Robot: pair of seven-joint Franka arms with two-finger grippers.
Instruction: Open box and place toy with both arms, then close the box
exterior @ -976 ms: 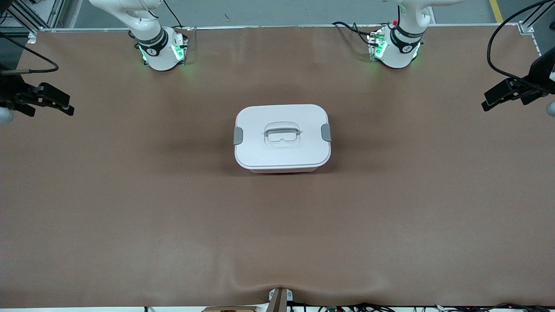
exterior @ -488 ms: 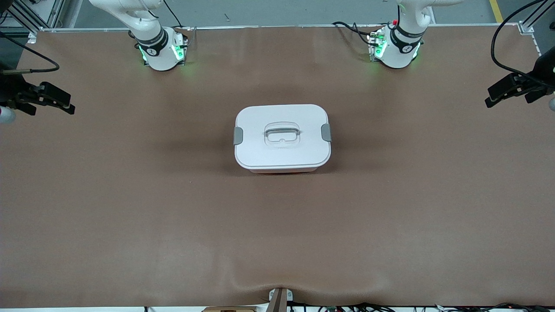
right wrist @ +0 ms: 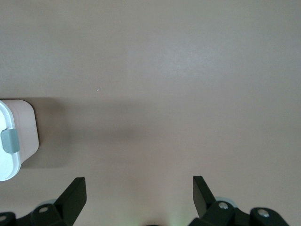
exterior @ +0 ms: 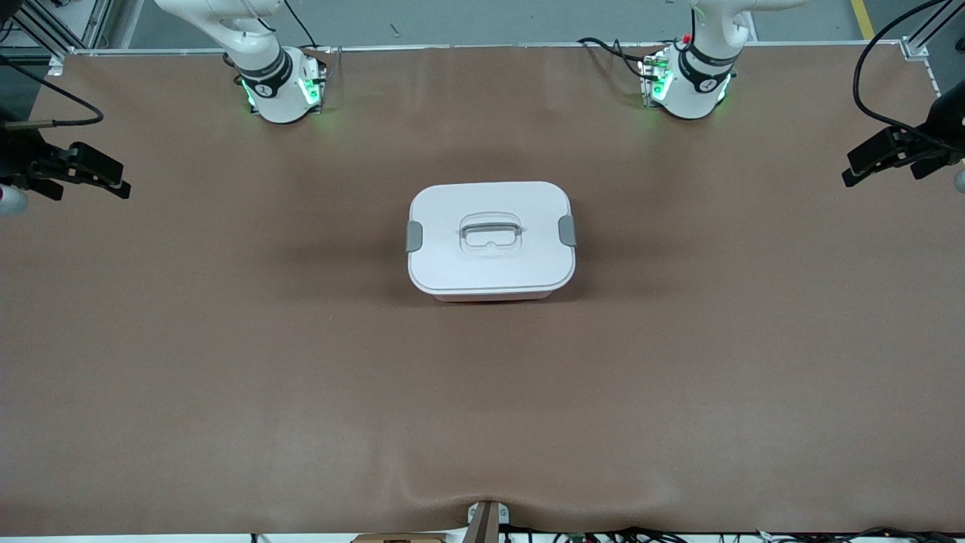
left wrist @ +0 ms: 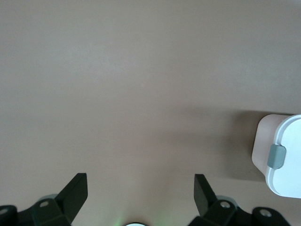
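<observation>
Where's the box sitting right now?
The box sits lid on in the middle of the table, about midway between the two arms' ends. Both open claws, left claw and right claw, hang over the table's ends, well clear of it.

White, grey and black on plain brown

The counter (exterior: 226, 362) is an even matte brown, unpatterned. The box (exterior: 491, 240) has a white lid, grey side latches (exterior: 414, 236) and a grey centre handle (exterior: 491, 225); its base shows pale pinkish — plainest in the left wrist view (left wrist: 261, 146). Both arms are white with black joint bands, their bases (exterior: 283, 90) lit green. The left gripper (exterior: 886, 157) and right gripper (exterior: 87, 173) are black — their fingers (left wrist: 75, 192) too.
</observation>
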